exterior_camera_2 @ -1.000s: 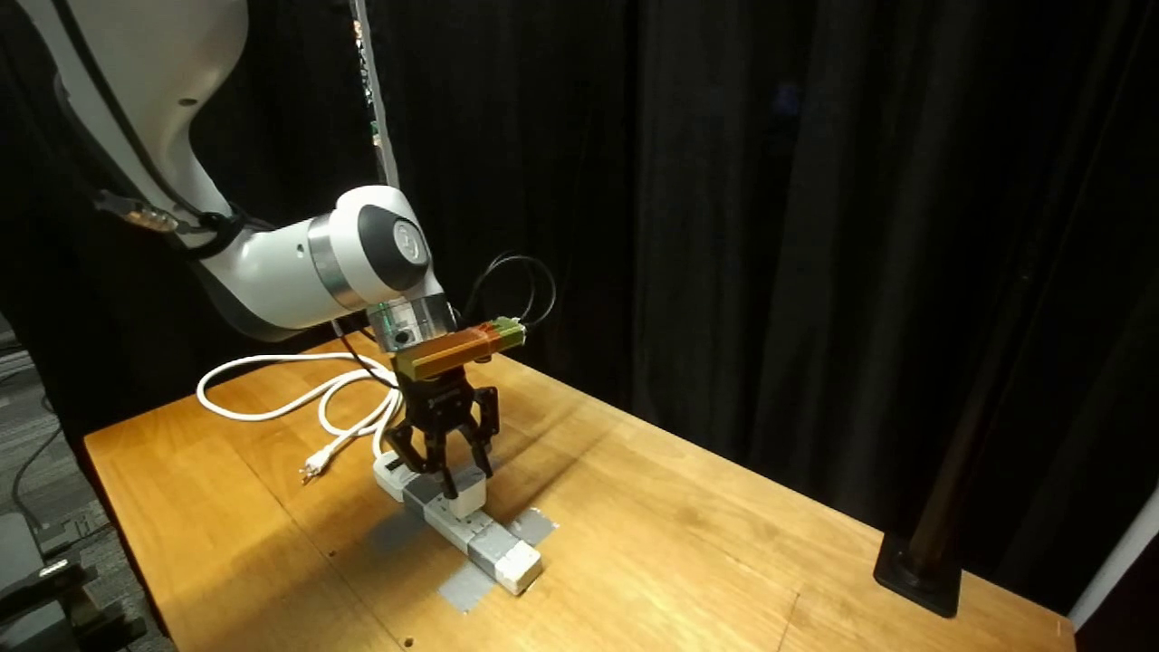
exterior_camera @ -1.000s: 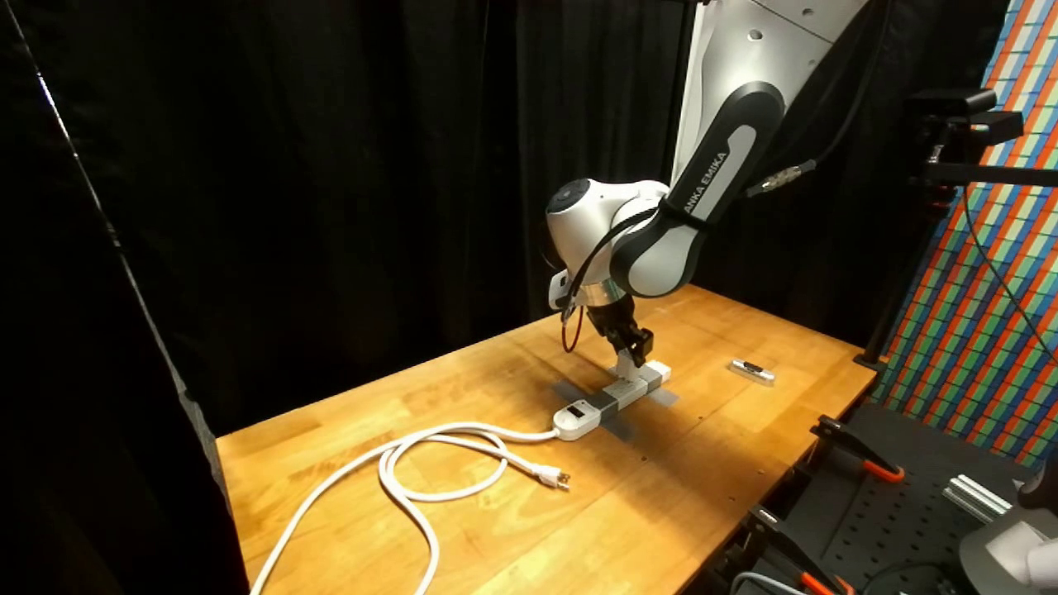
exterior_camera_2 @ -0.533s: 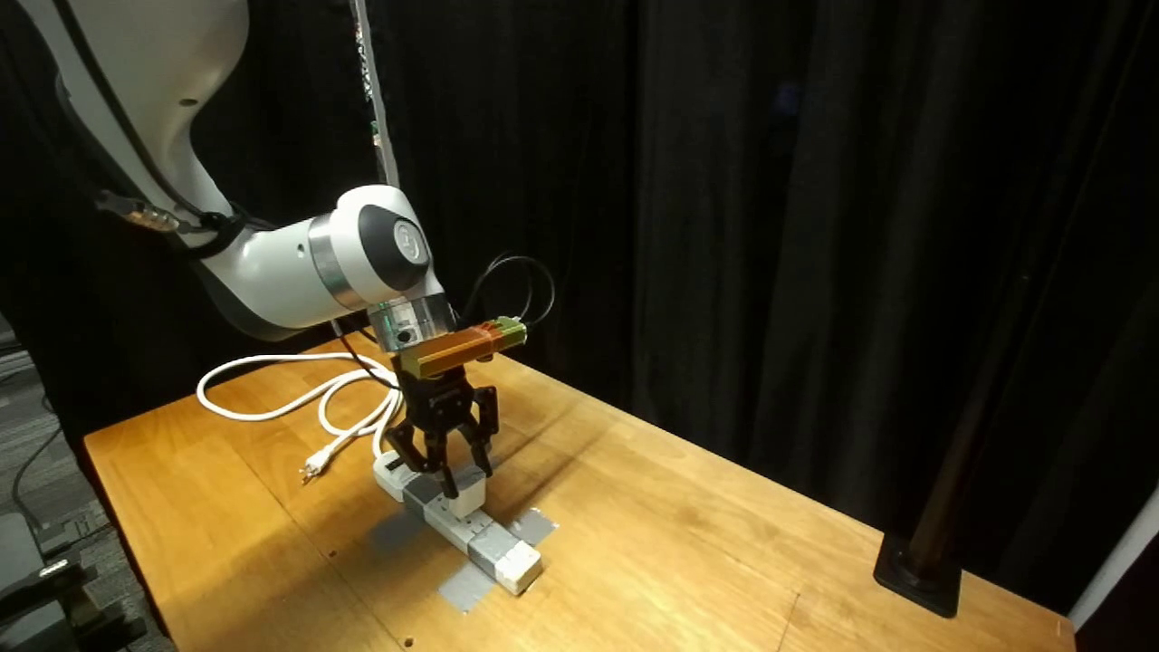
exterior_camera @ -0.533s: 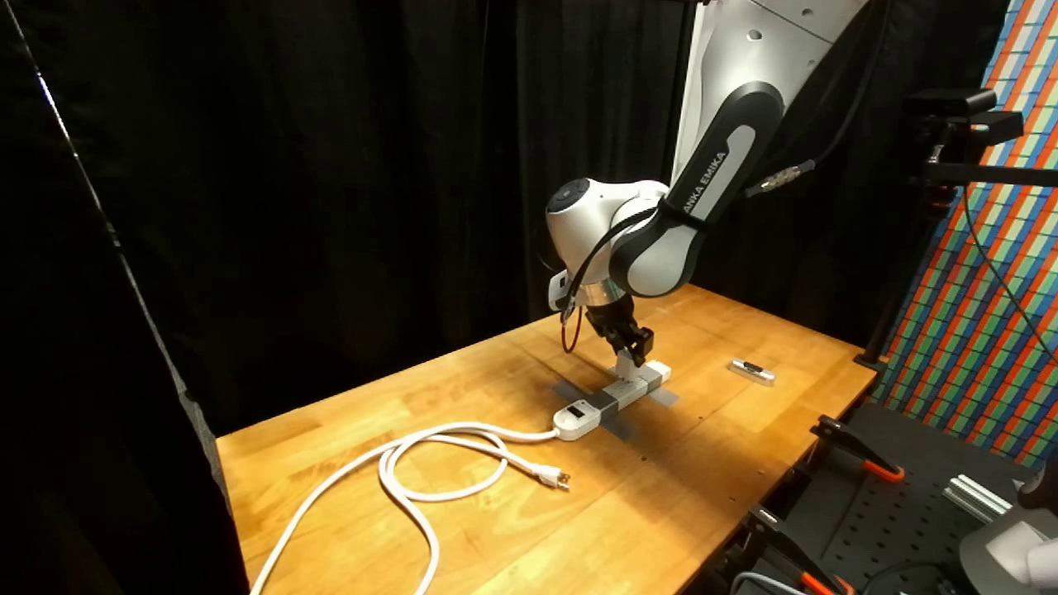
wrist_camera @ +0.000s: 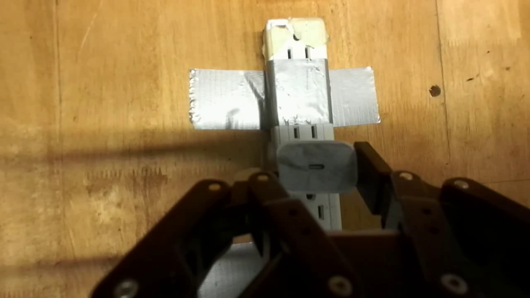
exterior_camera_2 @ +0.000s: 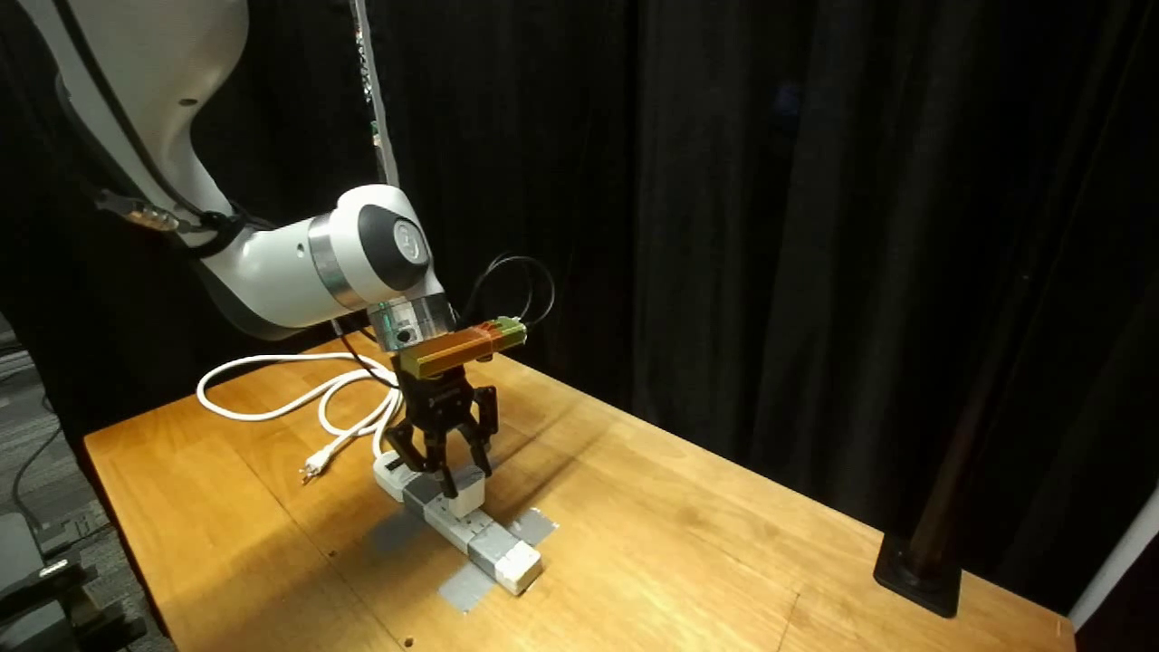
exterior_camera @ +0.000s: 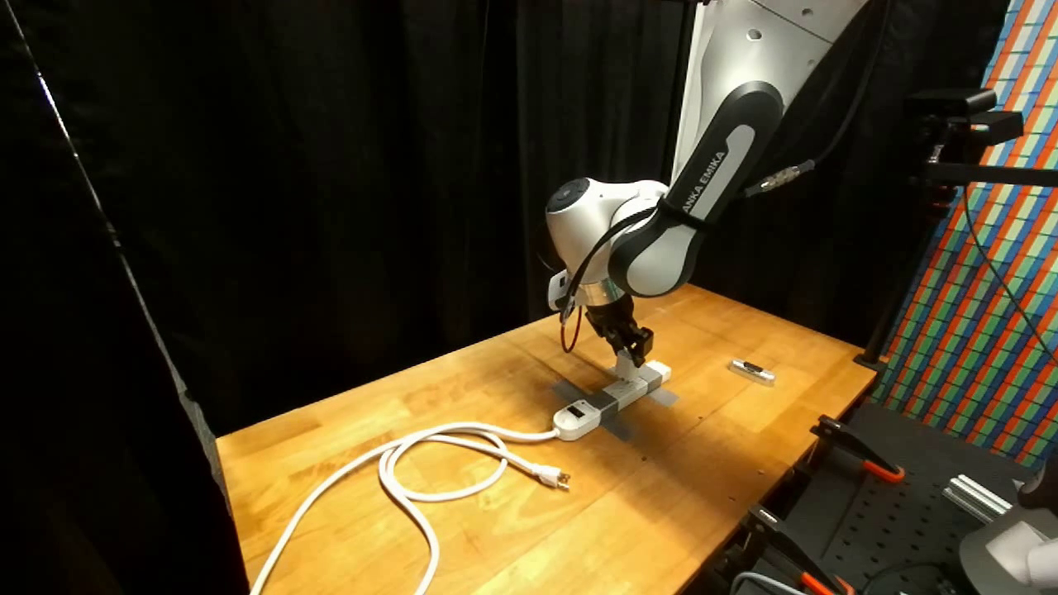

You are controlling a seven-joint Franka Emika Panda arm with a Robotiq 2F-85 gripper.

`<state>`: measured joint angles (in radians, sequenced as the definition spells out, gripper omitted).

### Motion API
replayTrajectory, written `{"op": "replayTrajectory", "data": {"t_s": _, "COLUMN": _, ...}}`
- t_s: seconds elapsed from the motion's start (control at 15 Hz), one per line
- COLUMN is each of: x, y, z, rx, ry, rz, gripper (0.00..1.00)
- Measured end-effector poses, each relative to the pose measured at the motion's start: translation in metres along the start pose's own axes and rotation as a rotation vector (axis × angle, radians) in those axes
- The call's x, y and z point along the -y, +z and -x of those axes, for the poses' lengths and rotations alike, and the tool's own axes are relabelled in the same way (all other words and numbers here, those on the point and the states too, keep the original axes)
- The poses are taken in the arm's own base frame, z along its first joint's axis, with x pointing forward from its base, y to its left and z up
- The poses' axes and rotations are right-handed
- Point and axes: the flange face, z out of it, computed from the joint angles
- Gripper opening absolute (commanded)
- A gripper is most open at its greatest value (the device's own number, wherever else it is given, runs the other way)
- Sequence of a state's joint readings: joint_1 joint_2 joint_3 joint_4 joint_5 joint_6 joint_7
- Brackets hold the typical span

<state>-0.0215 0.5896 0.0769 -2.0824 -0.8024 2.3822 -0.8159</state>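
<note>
A white charger block with a slot in its top face stands upright on a white power strip; it shows in the wrist view (wrist_camera: pixel 316 153) and in an exterior view (exterior_camera_2: pixel 467 501). The power strip (exterior_camera_2: pixel 448 528) is held to the wooden table by grey tape; its outlets also show in the wrist view (wrist_camera: pixel 283 132). My gripper (exterior_camera_2: pixel 469 484) points down with a finger on each side of the charger and looks shut on it. In the wrist view the right finger touches the charger's side; the left fingertip is mostly hidden. The charger's underside, against the strip, is hidden.
A white cord (exterior_camera: pixel 446 498) loops over the table and ends in a plug (exterior_camera: pixel 550 475). A small silver and black object (exterior_camera: pixel 752 371) lies on the table. Clamps with orange handles (exterior_camera: pixel 884 471) are at one edge. A black post base (exterior_camera_2: pixel 919 580) stands on a corner.
</note>
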Motion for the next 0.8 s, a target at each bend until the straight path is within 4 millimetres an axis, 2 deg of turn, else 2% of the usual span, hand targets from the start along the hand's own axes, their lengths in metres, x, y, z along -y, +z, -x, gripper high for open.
{"op": "replayTrajectory", "data": {"t_s": 0.8, "x": 0.0007, "y": -0.0005, "z": -0.001, "rx": 0.0, "ry": 0.023, "rz": 0.0, "gripper": 0.22}}
